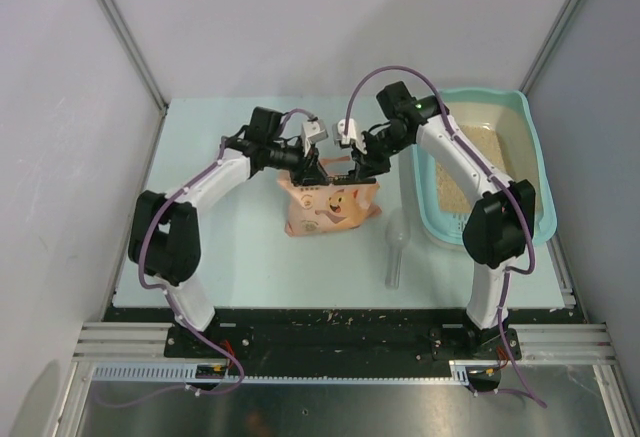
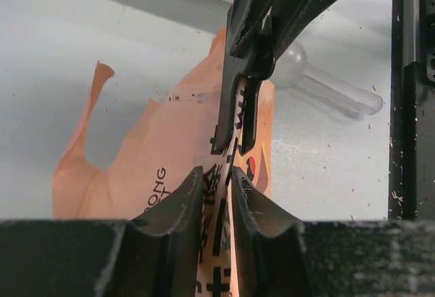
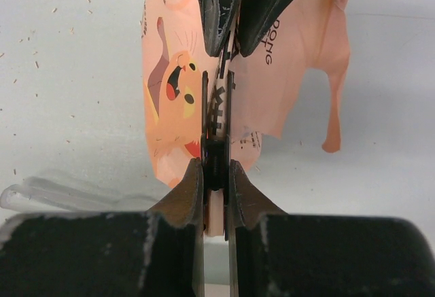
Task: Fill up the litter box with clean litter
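We're looking at both arms reaching in to mid-worktop and meeting over the bag (image 1: 330,209). It's peach-pink with a cartoon cat print, and it's standing roughly upright on the worktop (image 1: 230,257) with its ragged top edge up.

The right gripper (image 1: 362,165) is pinching that top edge. In its wrist view the fingers (image 3: 187,198) are sitting almost together with only thin bag film between them, so we're calling it clamped on the bag.

The left gripper (image 1: 308,165) is straddling the same edge just beside the right gripper, facing it. Its fingers (image 2: 183,202) are showing a narrow gap with the film running through. From this angle we're not able to tell whether they're biting the film or only sitting around it.

The litter box (image 1: 480,95) is lying at the right side of the worktop, long axis running away from the arm bases. It's apart from the bag and partly under the right arm. The clean litter (image 1: 492,142) is showing as a beige layer on its floor.

A clear plastic scoop (image 1: 396,249) is lying flat on the worktop between the bag and the litter box, near the box's near-left corner. We're also seeing loose specks scattered across the worktop.
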Action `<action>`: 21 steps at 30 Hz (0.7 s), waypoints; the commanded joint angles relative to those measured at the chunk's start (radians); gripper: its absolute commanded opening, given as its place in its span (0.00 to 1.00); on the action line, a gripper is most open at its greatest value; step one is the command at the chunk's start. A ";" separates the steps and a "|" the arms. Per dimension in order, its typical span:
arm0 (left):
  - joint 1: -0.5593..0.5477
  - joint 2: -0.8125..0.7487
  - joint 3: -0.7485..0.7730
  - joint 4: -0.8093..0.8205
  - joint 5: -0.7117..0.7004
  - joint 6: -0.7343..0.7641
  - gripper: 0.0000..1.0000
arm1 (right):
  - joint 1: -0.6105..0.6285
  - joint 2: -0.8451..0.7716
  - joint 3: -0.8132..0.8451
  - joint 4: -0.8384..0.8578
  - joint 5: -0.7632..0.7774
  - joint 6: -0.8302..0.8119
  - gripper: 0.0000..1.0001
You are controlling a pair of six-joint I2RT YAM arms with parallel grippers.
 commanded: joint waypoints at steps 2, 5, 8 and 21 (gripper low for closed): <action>0.017 -0.073 -0.023 0.006 -0.010 0.006 0.28 | 0.021 0.019 -0.009 0.007 -0.020 0.008 0.00; 0.023 -0.085 -0.034 0.004 -0.018 0.008 0.32 | 0.027 0.022 -0.015 0.011 -0.017 0.010 0.00; 0.027 -0.093 -0.038 0.004 -0.024 0.011 0.35 | 0.029 0.025 -0.032 0.025 -0.010 0.026 0.00; 0.056 -0.156 0.051 -0.040 -0.165 -0.054 0.57 | -0.023 -0.042 0.125 0.161 0.034 0.396 0.58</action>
